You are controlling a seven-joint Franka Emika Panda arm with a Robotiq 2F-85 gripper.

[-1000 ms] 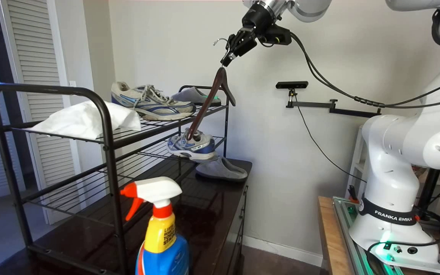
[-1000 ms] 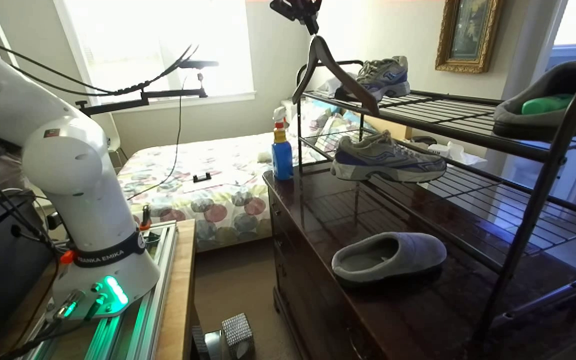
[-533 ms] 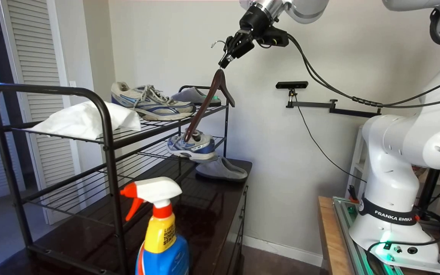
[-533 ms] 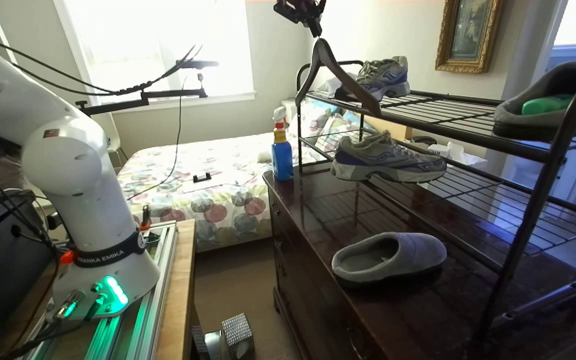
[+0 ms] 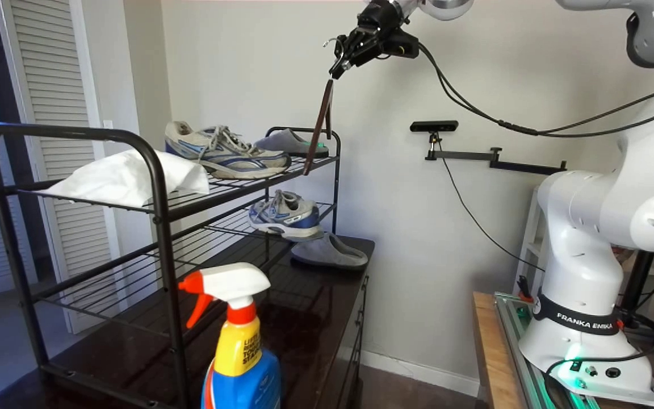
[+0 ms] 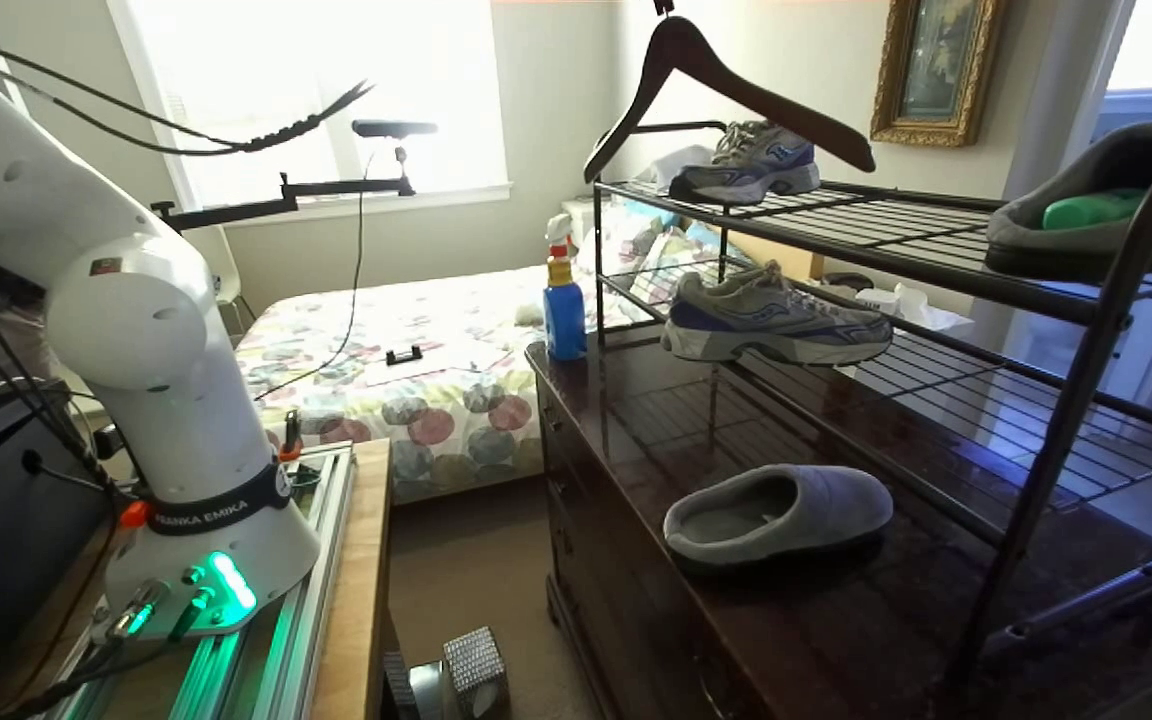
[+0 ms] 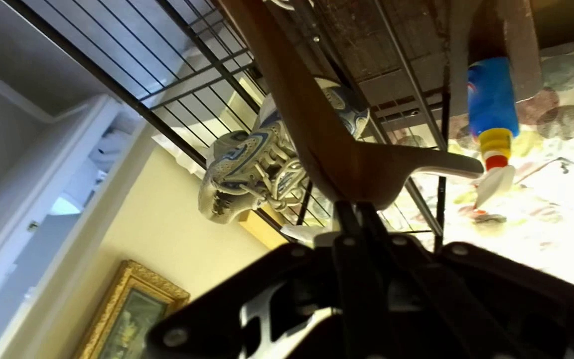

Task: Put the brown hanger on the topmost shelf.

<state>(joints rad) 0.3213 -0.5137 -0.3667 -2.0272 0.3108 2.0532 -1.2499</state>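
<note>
The brown hanger hangs from my gripper by its metal hook. My fingertips are closed just above its wooden neck, with the hook curling up beside them. In an exterior view the hanger is broadside, its arm ends a little above the front rail of the topmost shelf. I cannot tell whether it is over the shelf or in front of it. In the wrist view the hanger extends from my shut fingers. The topmost shelf also shows there and in an exterior view.
On the top shelf are a running shoe, a white bag and a grey slipper. Another shoe sits on the tier below. A slipper and a spray bottle stand on the dresser.
My gripper has risen with the hanger and turned it. Its lower end has moved from the lower shoe's height to about the top shelf's height. The shoes and rack have not moved.
</note>
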